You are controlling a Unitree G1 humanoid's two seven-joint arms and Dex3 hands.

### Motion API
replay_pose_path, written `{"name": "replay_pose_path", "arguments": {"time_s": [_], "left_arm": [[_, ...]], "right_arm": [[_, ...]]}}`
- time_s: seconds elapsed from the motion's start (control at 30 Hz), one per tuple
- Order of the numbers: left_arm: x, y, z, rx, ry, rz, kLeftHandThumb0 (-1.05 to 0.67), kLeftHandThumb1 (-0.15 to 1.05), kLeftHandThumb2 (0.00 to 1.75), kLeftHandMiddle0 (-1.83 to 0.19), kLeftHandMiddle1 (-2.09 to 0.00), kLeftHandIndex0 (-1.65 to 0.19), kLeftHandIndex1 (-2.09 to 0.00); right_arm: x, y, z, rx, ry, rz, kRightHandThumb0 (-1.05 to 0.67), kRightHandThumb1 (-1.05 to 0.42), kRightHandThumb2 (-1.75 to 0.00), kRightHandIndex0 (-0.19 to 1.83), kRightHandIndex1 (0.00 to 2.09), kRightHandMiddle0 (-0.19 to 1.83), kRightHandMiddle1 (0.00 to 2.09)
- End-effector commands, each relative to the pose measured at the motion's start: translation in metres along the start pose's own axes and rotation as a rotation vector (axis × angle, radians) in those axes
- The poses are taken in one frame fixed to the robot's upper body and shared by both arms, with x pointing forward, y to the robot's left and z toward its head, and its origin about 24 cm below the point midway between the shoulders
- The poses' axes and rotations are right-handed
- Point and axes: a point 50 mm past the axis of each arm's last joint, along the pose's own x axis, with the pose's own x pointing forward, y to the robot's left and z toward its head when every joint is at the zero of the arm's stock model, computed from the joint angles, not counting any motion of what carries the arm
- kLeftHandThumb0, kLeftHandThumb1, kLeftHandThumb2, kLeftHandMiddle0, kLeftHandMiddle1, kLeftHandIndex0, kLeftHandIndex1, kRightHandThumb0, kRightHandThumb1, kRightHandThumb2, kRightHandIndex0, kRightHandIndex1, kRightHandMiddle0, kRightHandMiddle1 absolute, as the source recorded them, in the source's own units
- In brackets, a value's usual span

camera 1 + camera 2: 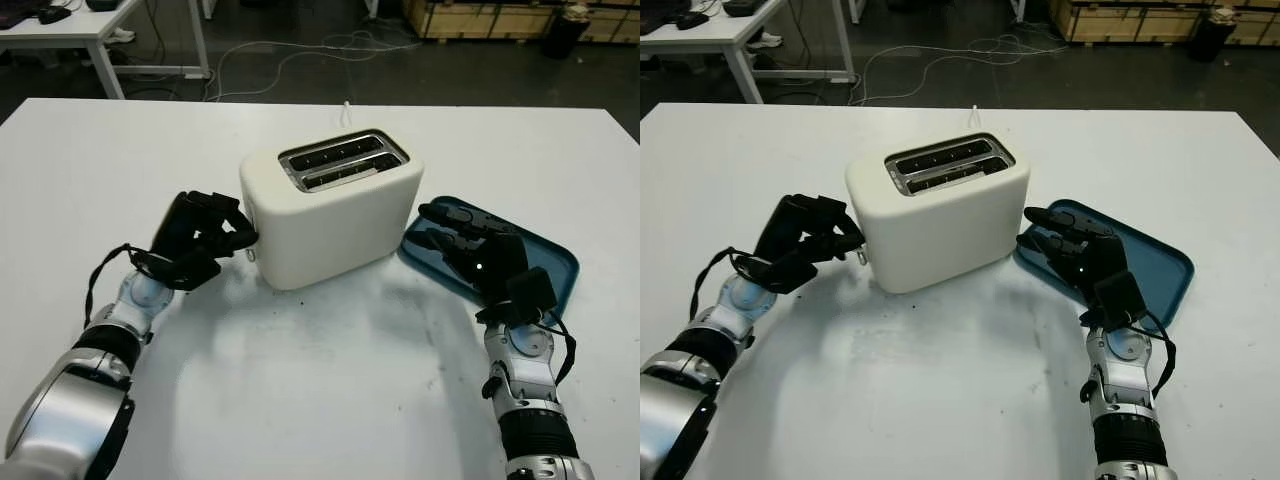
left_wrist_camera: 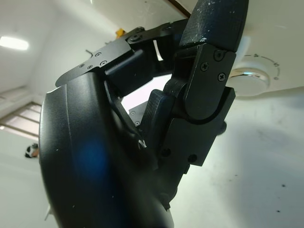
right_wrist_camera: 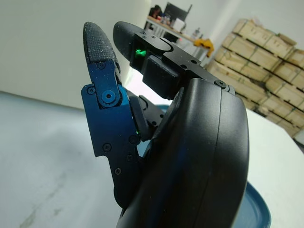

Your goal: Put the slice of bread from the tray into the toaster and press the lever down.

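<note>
The cream two-slot toaster (image 1: 335,215) stands mid-table, and both slots look dark from above. Its small lever (image 1: 250,256) sits low on the end wall facing my left hand. My left hand (image 1: 225,238) is at that end with its fingers curled, one fingertip (image 2: 216,19) against the toaster wall just above the round dial (image 2: 254,76). The blue tray (image 1: 545,262) lies to the right of the toaster, and I see no bread on its bare part. My right hand (image 1: 452,228) hovers open over the tray's near-left corner, holding nothing.
The toaster's white cord (image 1: 347,106) runs off the far table edge. Beyond the table are cables on the dark floor (image 1: 300,55), a white desk (image 1: 90,30) at the far left and wooden crates (image 1: 500,18) at the far right.
</note>
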Motion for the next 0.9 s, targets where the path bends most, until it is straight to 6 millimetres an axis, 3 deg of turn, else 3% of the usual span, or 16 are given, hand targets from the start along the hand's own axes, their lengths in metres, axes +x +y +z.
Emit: {"name": "replay_pose_path", "arguments": {"time_s": [0.0,0.33,0.57,0.87], "left_arm": [[-0.013,0.0,-0.011,0.045,0.064,-0.047,-1.05,0.92,0.16,-1.5,-1.28,-1.51,-0.14],[-0.007,0.031,0.015,0.088,-0.104,0.068,-1.05,0.92,0.32,-1.2,-1.7,-1.26,-0.27],[-0.004,0.042,0.024,0.123,-0.17,0.131,-1.05,0.92,0.38,-1.11,-1.75,-0.81,-0.92],[-0.008,0.051,0.027,0.163,-0.198,0.228,-1.05,0.92,0.43,-1.09,-1.75,-0.6,-1.18]], "right_arm": [[-0.001,-0.001,0.0,0.001,0.002,-0.007,-0.59,-0.92,-0.08,1.16,0.11,1.08,0.0],[0.0,-0.001,0.0,0.013,0.005,-0.003,-0.57,-0.92,-0.07,1.17,0.11,1.07,0.0],[0.0,0.0,-0.001,0.03,0.011,-0.005,-0.58,-0.92,-0.06,1.16,0.11,1.08,0.0],[0.001,0.0,0.003,0.013,-0.019,-0.014,-0.59,-0.92,-0.06,1.16,0.11,1.08,0.0]]}}
